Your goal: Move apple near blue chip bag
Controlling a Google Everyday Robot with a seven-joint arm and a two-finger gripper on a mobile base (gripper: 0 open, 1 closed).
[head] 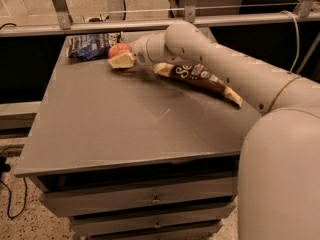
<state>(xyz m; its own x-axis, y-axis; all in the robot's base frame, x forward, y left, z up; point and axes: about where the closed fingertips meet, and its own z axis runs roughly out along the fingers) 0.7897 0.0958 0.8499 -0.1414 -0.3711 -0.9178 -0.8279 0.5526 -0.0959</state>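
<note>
The red-orange apple sits between the cream fingers of my gripper at the far left of the grey table. The gripper is opening around the apple, low over the tabletop. The dark navy-blue chip bag lies at the table's far left corner, just left of the apple and close to it. My white arm reaches in from the right across the back of the table.
A larger brown and tan snack bag lies right of the gripper, partly under my arm. A metal rail runs behind the table. Drawers sit below the table's front edge.
</note>
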